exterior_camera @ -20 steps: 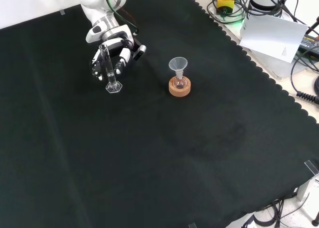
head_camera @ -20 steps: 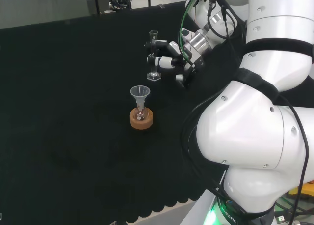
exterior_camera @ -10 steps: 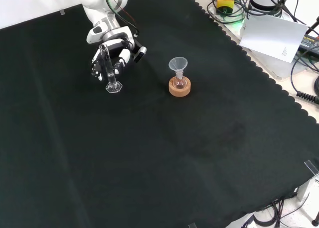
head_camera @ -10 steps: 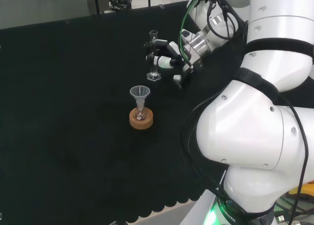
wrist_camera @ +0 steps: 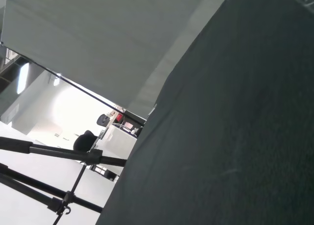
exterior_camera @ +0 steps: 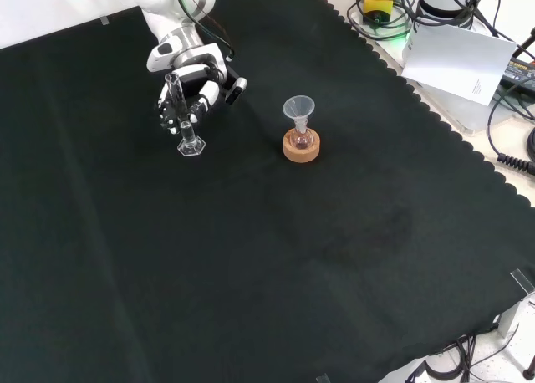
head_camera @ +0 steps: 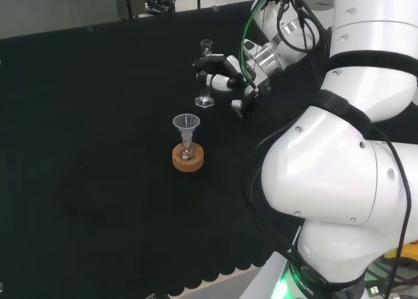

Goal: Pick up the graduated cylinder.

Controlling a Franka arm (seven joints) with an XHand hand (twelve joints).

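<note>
The hand [exterior_camera: 194, 90] had its fingers [head_camera: 219, 82] curled round the middle of the graduated cylinder [exterior_camera: 181, 115], which stood upright with its hexagonal foot at or just above the black cloth of the bench [exterior_camera: 276, 257]; contact there could not be told. In the front view the cylinder was left of the cork ring [exterior_camera: 301, 147], near but apart from it. On that ring sat a small flask [head_camera: 187, 151] with a clear funnel [head_camera: 186, 125] in its neck.
</note>
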